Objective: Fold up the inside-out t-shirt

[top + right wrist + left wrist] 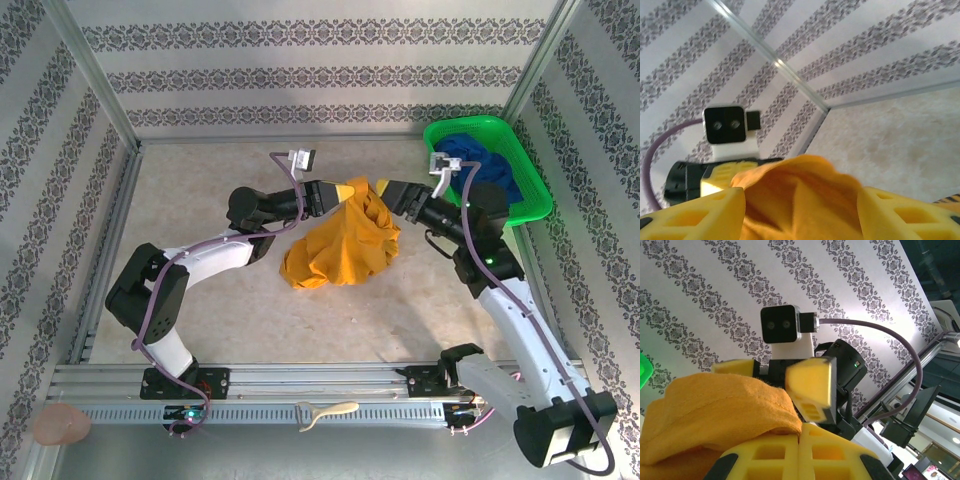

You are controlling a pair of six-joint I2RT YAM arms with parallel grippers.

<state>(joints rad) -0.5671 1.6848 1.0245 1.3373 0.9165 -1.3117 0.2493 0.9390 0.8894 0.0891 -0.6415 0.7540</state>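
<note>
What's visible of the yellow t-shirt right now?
The t-shirt is mustard-yellow, soft cotton-looking cloth, bunched and crumpled, not yet folded. Its top edge is raised between both arms, the rest sagging onto the table. The left gripper is shut on its upper edge; cloth fills the gap between the right gripper's spread fingers.

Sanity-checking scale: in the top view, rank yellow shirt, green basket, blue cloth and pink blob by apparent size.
1. Yellow shirt and green basket: look alike, no ranking between them.
2. Blue cloth, partly behind the right arm.
3. Pink blob.
</note>
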